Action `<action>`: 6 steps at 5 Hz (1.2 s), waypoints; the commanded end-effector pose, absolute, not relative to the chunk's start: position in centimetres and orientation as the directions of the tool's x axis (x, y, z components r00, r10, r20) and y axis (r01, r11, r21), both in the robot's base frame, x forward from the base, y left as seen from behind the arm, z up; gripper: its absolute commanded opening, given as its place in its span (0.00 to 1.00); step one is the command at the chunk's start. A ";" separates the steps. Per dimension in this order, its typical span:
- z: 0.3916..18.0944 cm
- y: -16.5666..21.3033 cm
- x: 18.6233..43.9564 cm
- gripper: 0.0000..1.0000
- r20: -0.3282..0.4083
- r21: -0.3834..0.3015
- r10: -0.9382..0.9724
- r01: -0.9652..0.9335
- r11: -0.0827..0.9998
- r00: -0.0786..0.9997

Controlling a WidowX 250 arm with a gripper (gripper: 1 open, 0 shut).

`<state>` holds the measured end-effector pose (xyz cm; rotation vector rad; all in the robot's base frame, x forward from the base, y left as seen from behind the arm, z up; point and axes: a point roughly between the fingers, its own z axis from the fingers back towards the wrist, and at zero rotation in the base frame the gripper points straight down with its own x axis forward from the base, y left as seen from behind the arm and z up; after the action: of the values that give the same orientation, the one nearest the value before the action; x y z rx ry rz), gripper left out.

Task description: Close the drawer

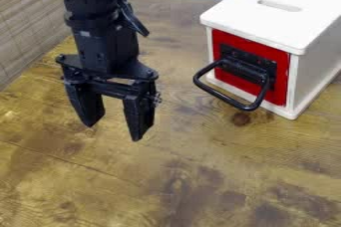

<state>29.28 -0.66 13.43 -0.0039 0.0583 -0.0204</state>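
The drawer (248, 67) is a red rectangular front with a black panel, set in a white box (277, 12) at the upper right. Its large black loop handle (229, 88) sticks out toward the lower left, just above the table. The red front sits within the box face. My gripper (112, 117) is black and hangs to the left of the handle, well apart from it. Its two fingers (139, 121) point down, spread apart with nothing between them.
The wooden table top (200, 181) spreads across the view. A slatted wooden wall (27, 17) runs along the left. The white box has a slot (280, 6) in its top.
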 end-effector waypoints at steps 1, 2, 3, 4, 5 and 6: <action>13.1 -0.3 29.7 1.00 -0.067 -0.003 -0.010 0.010 1.000 0.998; 12.9 0.3 30.2 1.00 -0.073 0.000 0.003 -0.003 1.000 0.997; 13.7 0.9 30.6 1.00 -0.056 0.002 0.014 -0.014 1.000 0.998; 15.0 1.1 30.7 1.00 -0.038 -0.004 0.012 -0.012 1.000 0.999; 15.1 0.9 30.7 1.00 -0.040 -0.010 0.004 -0.004 1.000 0.999; 15.0 0.6 30.5 1.00 -0.051 -0.007 -0.004 0.003 1.000 0.999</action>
<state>29.99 0.36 12.94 -0.0117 0.1286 -0.0058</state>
